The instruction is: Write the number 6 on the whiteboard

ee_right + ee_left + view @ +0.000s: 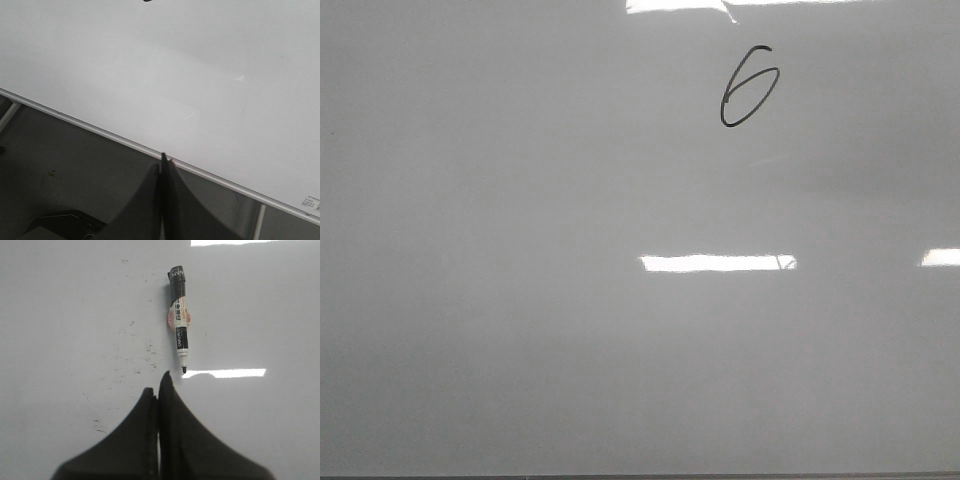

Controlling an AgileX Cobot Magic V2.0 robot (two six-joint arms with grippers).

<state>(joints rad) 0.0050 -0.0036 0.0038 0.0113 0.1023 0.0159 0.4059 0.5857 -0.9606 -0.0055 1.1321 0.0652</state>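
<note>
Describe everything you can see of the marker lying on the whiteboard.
The marker shows only in the left wrist view. It is a slim pen with a white printed barrel and a black band at each end, apparently plastic. Its small dark tip is bare and points toward the left gripper, whose fingers are closed and clear of it. It lies flat on the whiteboard, beside faint ink specks.

one whiteboard point(520, 300), one number 6 point(748, 98), one marker point(179, 320), two closed grippers point(159, 385) point(163, 157)
</note>
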